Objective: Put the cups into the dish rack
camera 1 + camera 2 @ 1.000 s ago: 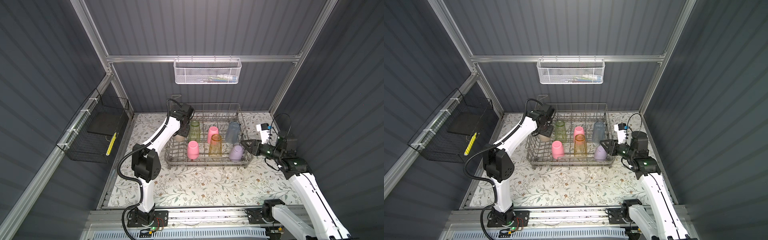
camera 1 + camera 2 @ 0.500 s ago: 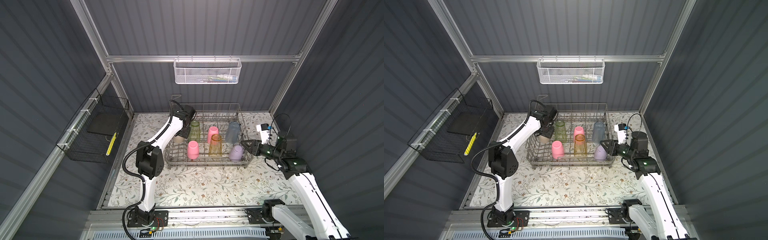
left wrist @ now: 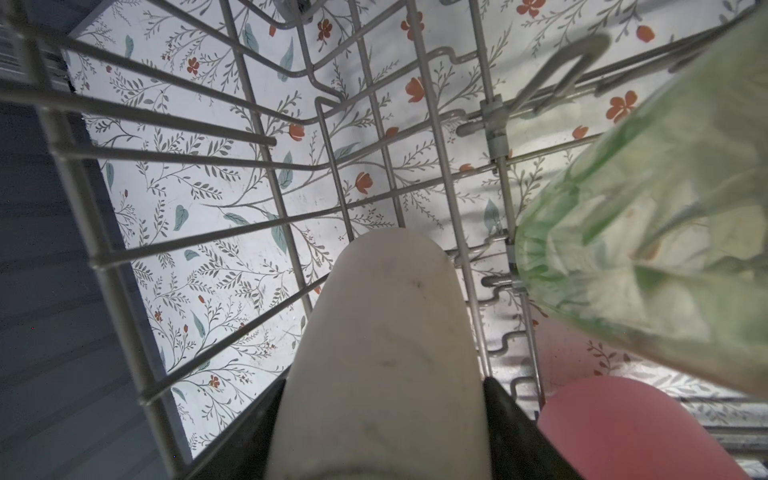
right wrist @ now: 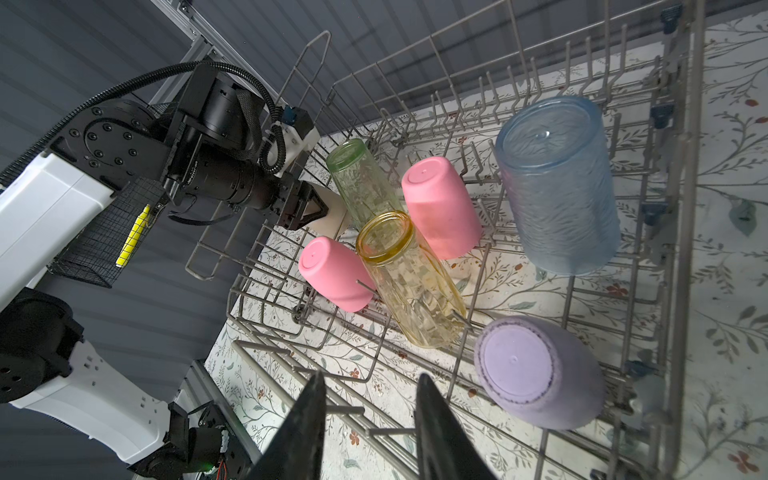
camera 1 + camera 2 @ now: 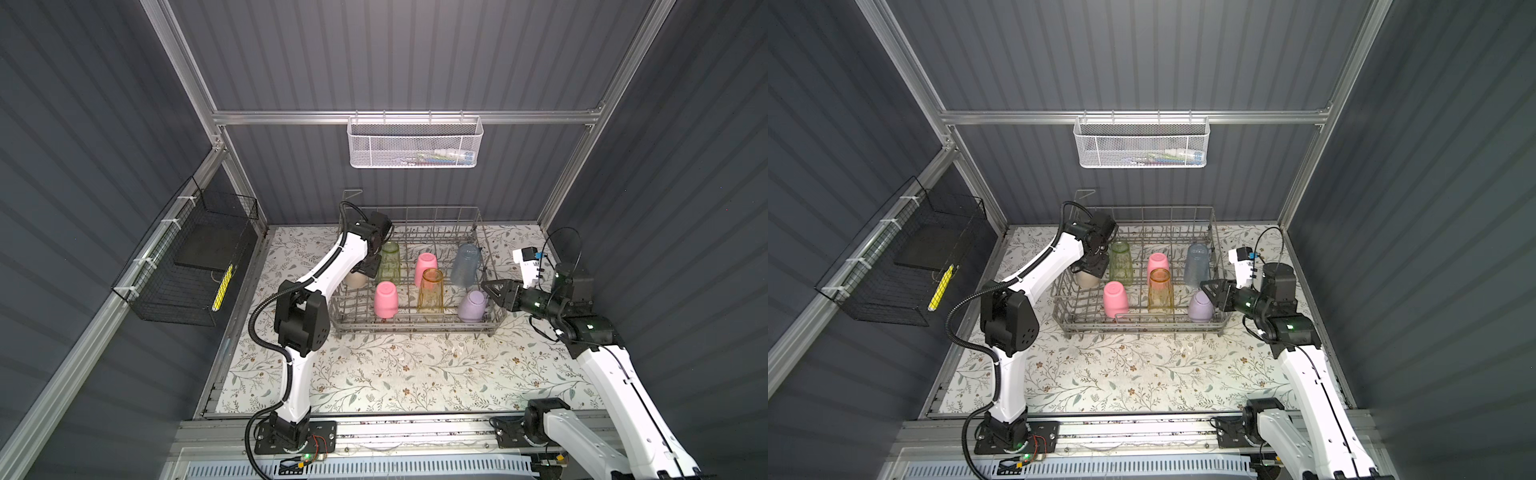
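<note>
Fingers (image 3: 249, 436) of the left gripper (image 3: 384, 382) clamp the beige cup (image 3: 386, 311) inside the dish rack (image 5: 415, 323); right gripper (image 4: 370, 376) half-open, empty. Lilac cup (image 4: 536, 370) sits beside it.

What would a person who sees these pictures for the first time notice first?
The grey wire dish rack at the back of the flowered table, holding bright cups such as a pink cup and an amber cup. At its left end the left gripper grips a beige cup; at its right end the right gripper stands open beside the lilac cup.
</note>
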Robot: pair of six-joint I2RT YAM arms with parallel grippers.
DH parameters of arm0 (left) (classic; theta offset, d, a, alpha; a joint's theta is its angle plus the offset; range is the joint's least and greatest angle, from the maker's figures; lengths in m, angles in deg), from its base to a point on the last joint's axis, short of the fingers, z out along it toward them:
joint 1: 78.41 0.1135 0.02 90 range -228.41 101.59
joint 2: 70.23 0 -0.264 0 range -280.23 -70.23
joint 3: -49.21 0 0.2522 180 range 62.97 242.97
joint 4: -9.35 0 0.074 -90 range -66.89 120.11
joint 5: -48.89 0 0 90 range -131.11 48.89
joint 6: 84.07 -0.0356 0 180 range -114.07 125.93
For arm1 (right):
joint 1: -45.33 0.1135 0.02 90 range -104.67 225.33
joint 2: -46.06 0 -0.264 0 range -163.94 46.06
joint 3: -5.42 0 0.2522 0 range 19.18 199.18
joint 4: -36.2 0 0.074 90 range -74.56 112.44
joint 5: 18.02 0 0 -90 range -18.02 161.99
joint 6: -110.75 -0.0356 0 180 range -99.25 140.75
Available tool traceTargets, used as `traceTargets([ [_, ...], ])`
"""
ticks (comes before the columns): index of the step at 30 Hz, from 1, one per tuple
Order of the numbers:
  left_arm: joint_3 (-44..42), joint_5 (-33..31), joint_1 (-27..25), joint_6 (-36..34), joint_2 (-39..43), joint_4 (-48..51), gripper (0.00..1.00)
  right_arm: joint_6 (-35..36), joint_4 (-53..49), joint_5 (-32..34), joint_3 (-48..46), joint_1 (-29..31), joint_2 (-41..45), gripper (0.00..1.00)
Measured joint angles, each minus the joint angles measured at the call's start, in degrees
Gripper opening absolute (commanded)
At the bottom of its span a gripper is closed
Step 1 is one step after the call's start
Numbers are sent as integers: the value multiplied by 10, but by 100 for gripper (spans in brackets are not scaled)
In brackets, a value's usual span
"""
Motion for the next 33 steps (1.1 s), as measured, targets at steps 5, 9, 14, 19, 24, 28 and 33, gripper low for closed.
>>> traceTargets([
  [5,0,-5,0,0,-2,0,61,0,0,-2,0,0,-3,38],
  [9,0,-9,0,0,-2,0,68,0,0,-4,0,0,-5,38],
  [14,0,-9,0,1,-2,0,71,0,0,-5,0,0,-5,38],
  [19,0,-8,0,3,-2,0,75,-1,0,-9,-3,0,-5,38],
  [24,0,-8,0,4,-2,0,78,-2,0,-11,-7,0,-8,39],
  [28,0,-8,0,4,-2,0,79,-2,0,-14,-7,0,-9,39],
  [33,0,-12,0,4,-2,0,80,-2,0,-17,-7,0,-11,39],
])
